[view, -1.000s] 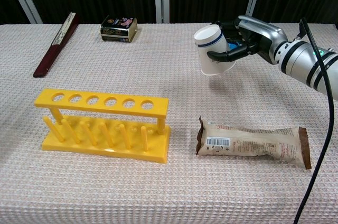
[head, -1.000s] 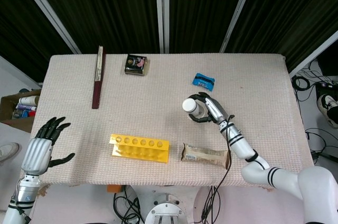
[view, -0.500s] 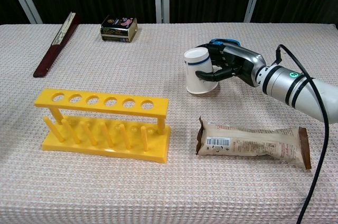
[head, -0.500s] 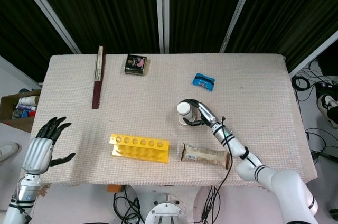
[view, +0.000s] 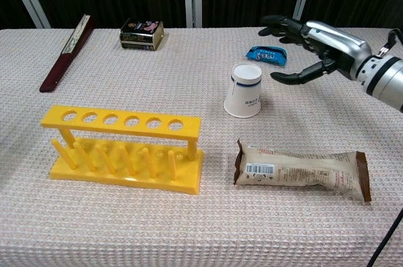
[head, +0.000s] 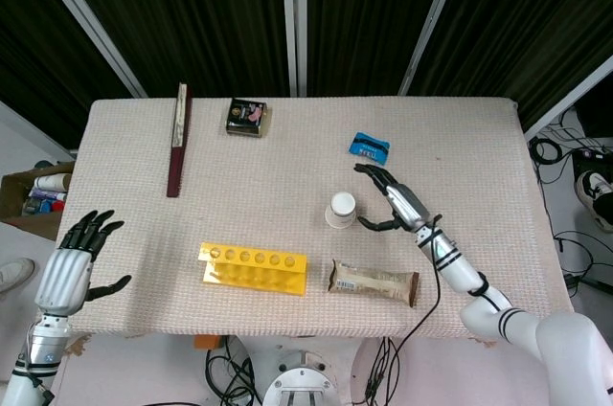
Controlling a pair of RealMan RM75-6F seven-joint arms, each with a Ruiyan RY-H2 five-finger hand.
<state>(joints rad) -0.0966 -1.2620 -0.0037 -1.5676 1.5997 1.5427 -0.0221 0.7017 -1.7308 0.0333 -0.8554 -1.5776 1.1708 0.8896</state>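
Worktop (head: 287,147) covered in pale woven cloth carries everything, and the white paper cup with a blue band (view: 244,90) serves as the landmark near its middle, standing mouth-down on the cloth. Half a second ago the right hand was wrapped around this cup; now the right hand (view: 308,43) has let go and sits just to the cup's right and a little behind it, fingers spread apart, touching nothing. The cup stands free and upright on its rim, so the placing looks finished, and the hand appears to be backing off.

Left of the cup and nearer the front edge stands the yellow plastic test-tube rack (view: 123,147), its row of holes unfilled. In front of the cup, slightly to its right, lies the long beige snack bar in its wrapper (view: 301,172). Far to the cup's left and toward the back edge lies the dark red folded fan (head: 178,138), with the small black tin (head: 246,117) between it and the cup's line. Just behind the cup, near the right hand, lies the small blue sachet (view: 267,53).

The left hand (head: 72,267) hangs off the worktop's left edge, well apart from the cup, released and empty as before.
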